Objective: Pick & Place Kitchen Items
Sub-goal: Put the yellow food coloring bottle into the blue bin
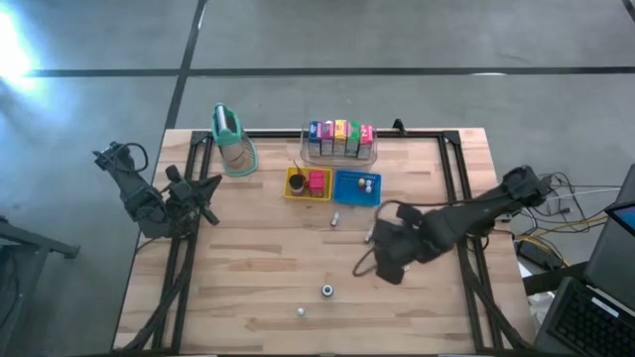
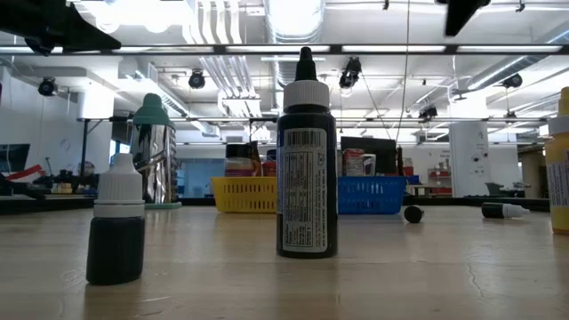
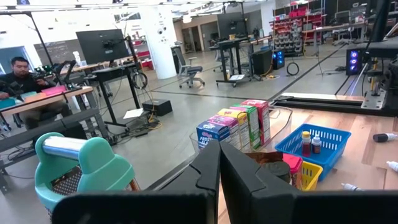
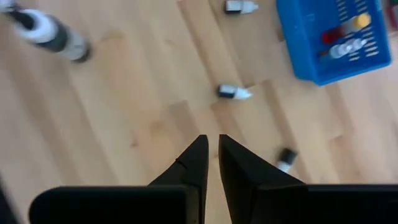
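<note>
right gripper is hovering over bare table with its fingers nearly together and nothing in them, so I'd open up and drop squarely onto the small bottle lying short of the blue tray.

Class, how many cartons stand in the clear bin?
5 cartons in a row in the bin, at the table's far edge: blue, pink, yellow, green, red. Others may be hidden.

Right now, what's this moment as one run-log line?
left gripper: shut, parked at table's left edge | right gripper: nearly shut, empty, above bare wood | nearest: small bottle lying down | blue tray: holds bottles
</note>
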